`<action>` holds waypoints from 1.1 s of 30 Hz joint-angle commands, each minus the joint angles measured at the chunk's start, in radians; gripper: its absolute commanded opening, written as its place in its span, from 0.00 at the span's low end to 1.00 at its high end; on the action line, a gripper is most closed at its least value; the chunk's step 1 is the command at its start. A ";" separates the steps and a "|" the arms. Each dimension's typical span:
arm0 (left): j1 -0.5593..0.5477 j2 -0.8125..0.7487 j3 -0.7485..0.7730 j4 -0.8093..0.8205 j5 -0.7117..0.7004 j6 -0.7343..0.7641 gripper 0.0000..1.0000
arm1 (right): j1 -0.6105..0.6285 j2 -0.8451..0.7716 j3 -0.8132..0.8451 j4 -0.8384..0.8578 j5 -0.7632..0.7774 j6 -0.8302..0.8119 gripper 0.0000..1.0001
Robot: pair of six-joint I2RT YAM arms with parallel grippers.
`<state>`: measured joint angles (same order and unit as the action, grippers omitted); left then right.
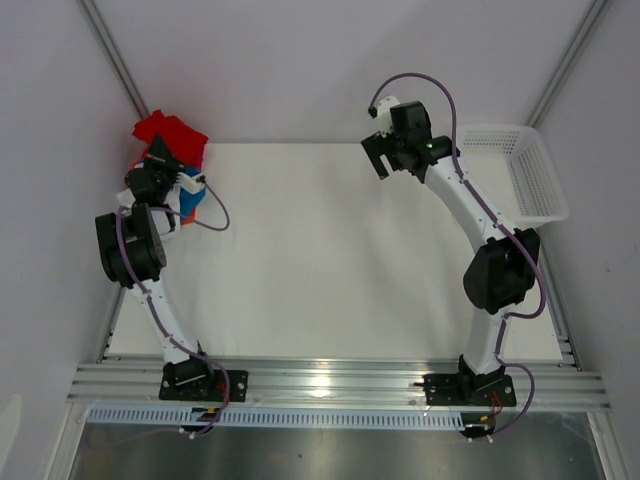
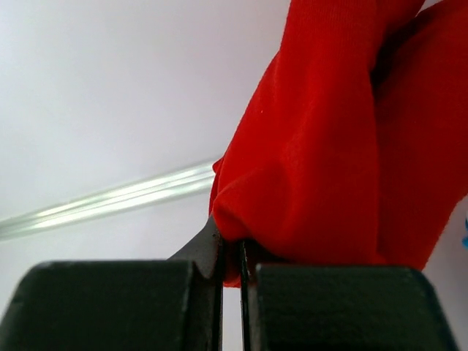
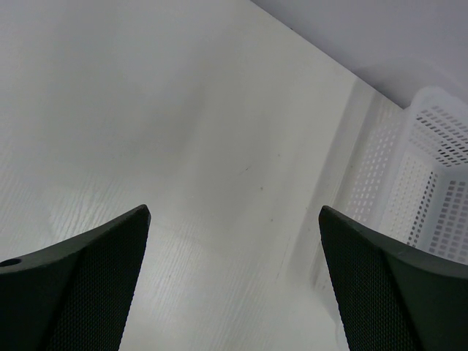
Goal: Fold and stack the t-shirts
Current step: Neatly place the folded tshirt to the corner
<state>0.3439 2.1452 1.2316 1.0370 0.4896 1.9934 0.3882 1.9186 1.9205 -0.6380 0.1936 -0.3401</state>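
Hanging in a crumpled bunch at the far left corner of the table (image 1: 330, 250), the red t-shirt (image 1: 170, 132) is lifted a little above the surface, close to the back wall. In the left wrist view the red t-shirt (image 2: 329, 146) fills the right half of the picture, with deep folds running down to the fingers. The left gripper (image 2: 232, 265) is closed tight on a lower edge of this cloth; the two black fingers (image 2: 110, 303) stand almost together, with only a thin fold of red between them.

Just under the red cloth, partly hidden by the left arm, lies a small heap of other t-shirts (image 1: 189, 200). Blue, white and orange cloth can be seen there, but I cannot tell how many pieces there are.

Behind the red t-shirt, in the left wrist view, a pale metal bar (image 2: 110, 197) crosses a light wall at a slant.

The right gripper (image 1: 377, 160) hovers over the far right part of the table, well apart from the shirts. Its fingers (image 3: 80, 285) are spread wide and hold nothing; between them only the bare white table (image 3: 183, 110) shows. A white mesh basket (image 1: 520, 170) stands at the far right edge of the table, near this gripper, and its perforated wall (image 3: 439, 183) is visible in the right wrist view.
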 commanded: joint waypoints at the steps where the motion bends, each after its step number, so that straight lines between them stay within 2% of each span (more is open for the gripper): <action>1: 0.069 -0.079 -0.010 0.086 0.006 0.271 0.00 | 0.003 -0.006 0.014 0.018 0.004 0.010 0.99; 8: 0.121 -0.145 -0.194 0.153 0.040 0.286 0.00 | 0.008 0.003 0.026 0.015 -0.003 0.009 0.99; 17: 0.121 -0.258 -0.377 -0.023 -0.091 0.263 0.00 | 0.017 0.003 0.029 0.015 -0.006 0.009 0.99; 19: 0.121 -0.277 -0.395 -0.087 -0.114 0.257 0.00 | 0.018 0.005 0.029 0.015 -0.006 0.007 0.99; 26: 0.121 -0.252 -0.420 -0.126 -0.203 0.251 0.00 | 0.018 0.005 0.028 0.014 -0.006 0.007 0.99; 27: 0.121 -0.242 -0.419 -0.118 -0.216 0.252 0.24 | 0.021 0.006 0.028 0.012 -0.006 0.007 0.99; 29: 0.121 -0.188 -0.416 -0.017 -0.214 0.236 0.97 | 0.021 0.007 0.028 0.011 -0.008 0.007 0.99; 32: 0.115 -0.104 -0.400 0.157 -0.217 0.179 0.99 | 0.020 0.010 0.028 0.008 -0.011 0.007 0.99; 33: 0.109 -0.090 -0.387 0.196 -0.230 0.109 0.99 | 0.021 0.010 0.026 0.009 -0.011 0.007 0.99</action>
<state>0.4667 1.9930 0.8211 1.0603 0.2810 1.9987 0.4038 1.9209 1.9205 -0.6384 0.1925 -0.3401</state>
